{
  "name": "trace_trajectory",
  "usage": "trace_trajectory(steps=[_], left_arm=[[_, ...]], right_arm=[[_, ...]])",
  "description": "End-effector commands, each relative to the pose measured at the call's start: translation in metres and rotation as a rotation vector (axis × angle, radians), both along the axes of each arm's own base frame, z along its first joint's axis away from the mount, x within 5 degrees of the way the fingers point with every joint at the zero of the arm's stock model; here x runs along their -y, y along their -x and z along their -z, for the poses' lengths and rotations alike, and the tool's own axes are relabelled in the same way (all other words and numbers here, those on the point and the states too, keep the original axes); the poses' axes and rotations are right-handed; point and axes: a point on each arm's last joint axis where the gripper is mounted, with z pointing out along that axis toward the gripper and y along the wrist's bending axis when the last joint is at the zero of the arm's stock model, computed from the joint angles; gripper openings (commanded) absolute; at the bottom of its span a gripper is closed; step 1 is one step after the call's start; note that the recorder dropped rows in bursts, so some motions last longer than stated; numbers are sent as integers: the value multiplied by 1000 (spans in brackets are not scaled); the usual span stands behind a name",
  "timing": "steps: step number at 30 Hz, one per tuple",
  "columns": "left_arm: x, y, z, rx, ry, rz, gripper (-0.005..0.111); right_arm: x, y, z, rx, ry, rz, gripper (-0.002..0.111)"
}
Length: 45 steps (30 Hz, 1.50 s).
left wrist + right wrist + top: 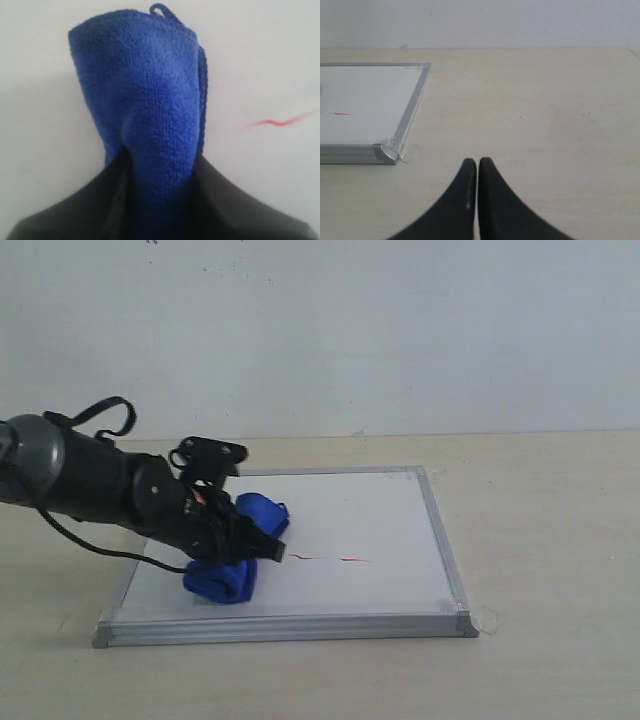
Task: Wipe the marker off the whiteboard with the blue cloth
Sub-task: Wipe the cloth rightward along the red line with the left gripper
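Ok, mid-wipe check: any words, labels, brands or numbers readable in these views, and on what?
None readable.
The whiteboard carries only the marker, a red squiggle, not letters.
The blue cloth, left gripper and right gripper show no print or label.

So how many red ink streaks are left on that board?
2: one red streak just beside the deep blue plush cloth, another further right on the silver-framed whiteboard. More may hide under the cloth.

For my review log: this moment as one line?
left end effector: shut on blue cloth, on whiteboard | marker: red trace visible | right end effector: shut, off board
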Motion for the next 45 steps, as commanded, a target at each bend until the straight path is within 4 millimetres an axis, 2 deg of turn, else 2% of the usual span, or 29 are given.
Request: trace_trajectory(steps=[1, 3, 4, 6, 10, 14, 17, 20, 28, 30, 33, 36, 39, 44, 45], left_arm=[[53, 26, 11, -45, 2, 125, 4], [55, 27, 11, -43, -8, 144, 4], [49, 25, 12, -50, -18, 139, 4], [26, 17, 13, -66, -27, 88, 4], [-36, -1, 14, -86, -37, -54, 4], [-56, -4, 14, -91, -36, -104, 4], [-48, -3, 14, -96, -12, -114, 4], [-25, -1, 10, -88, -12, -55, 4], [71, 10, -13, -74, 64, 120, 4], [88, 13, -16, -72, 68, 163, 4], [102, 15, -20, -83, 70, 199, 4], [102, 14, -20, -77, 71, 197, 4], [88, 6, -18, -84, 67, 163, 4], [49, -12, -11, -99, 55, 73, 4], [31, -19, -11, -88, 30, 53, 4]], right_arm=[[0, 0, -1, 9, 4, 6, 1], [0, 0, -1, 9, 4, 6, 1], [0, 0, -1, 9, 4, 6, 1], [0, 0, -1, 9, 4, 6, 1], [0, 0, -1, 9, 4, 6, 1], [0, 0, -1, 9, 4, 6, 1], [0, 0, -1, 9, 4, 6, 1], [0, 0, -1, 9, 4, 6, 1], [0, 0, -1, 9, 4, 6, 1], [0, 0, -1, 9, 4, 6, 1], [0, 0, -1, 9, 4, 6, 1], [0, 0, -1, 9, 4, 6, 1], [0, 0, -1, 9, 4, 6, 1], [0, 0, -1, 9, 4, 6, 1], [0, 0, -1, 9, 4, 6, 1]])
